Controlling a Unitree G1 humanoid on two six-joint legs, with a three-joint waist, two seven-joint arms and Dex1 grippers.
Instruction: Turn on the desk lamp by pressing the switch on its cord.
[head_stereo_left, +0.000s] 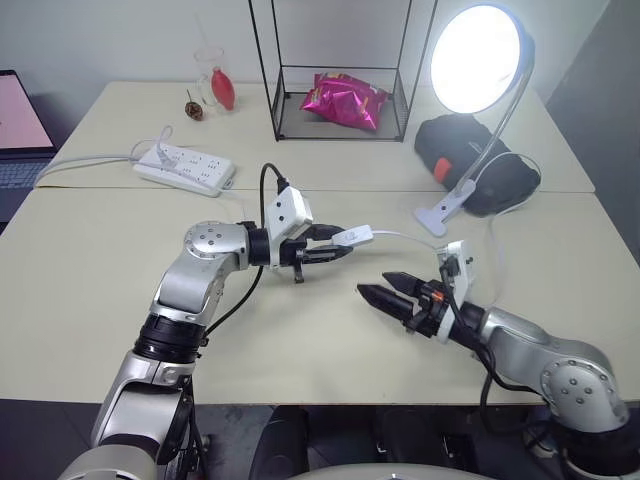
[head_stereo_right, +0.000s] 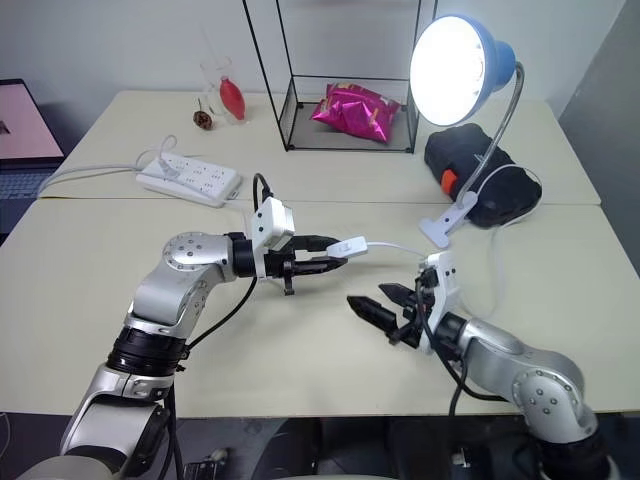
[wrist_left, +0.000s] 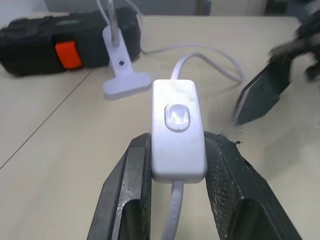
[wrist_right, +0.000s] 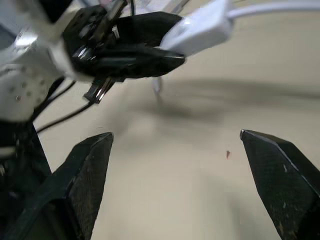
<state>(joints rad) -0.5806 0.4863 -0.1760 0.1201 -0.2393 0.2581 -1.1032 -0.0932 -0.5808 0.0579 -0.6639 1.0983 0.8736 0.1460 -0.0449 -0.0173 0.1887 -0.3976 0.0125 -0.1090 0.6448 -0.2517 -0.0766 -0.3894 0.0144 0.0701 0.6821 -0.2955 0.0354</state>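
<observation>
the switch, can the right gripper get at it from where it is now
Probably yes. The switch sits pinched in the left gripper above the table, button side uncovered, and the right gripper hangs open close by with only bare tabletop between them.

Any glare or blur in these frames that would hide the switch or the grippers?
Left eye view: the lit desk lamp blows out to white glare, yet the switch reads clearly. Left wrist view: switch sharp between the left gripper fingers; right gripper smeared by motion blur. Right wrist view: soft throughout, the right gripper's open fingers still distinct.
</observation>
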